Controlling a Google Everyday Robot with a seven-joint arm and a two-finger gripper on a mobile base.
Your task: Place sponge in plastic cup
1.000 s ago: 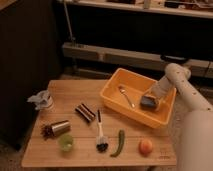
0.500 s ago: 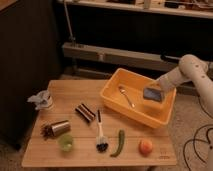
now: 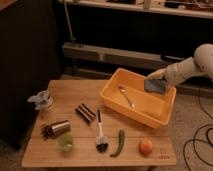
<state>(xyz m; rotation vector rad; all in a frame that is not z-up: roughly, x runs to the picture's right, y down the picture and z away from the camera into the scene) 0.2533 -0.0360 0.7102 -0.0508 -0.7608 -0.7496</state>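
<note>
The blue-grey sponge point(image 3: 155, 86) hangs over the far right corner of the orange bin point(image 3: 116, 101), lifted off its floor. My gripper point(image 3: 156, 79) reaches in from the right on the pale arm and is shut on the sponge from above. The light green plastic cup point(image 3: 66, 142) stands upright near the front left of the wooden table point(image 3: 80, 155), far to the left of the gripper and with nothing in it that I can see.
A metal spoon point(image 3: 126, 96) lies in the bin. On the table are a metal can point(image 3: 58, 128) on its side, a grey-white ragged container point(image 3: 42, 100), a dark block point(image 3: 85, 112), a dish brush point(image 3: 100, 133), a green pepper point(image 3: 119, 144) and an orange fruit point(image 3: 145, 146). Cables trail on the floor at right.
The gripper has risen out of the bin with the sponge and pulled back toward the far right corner; the arm has swung out to the right.
</note>
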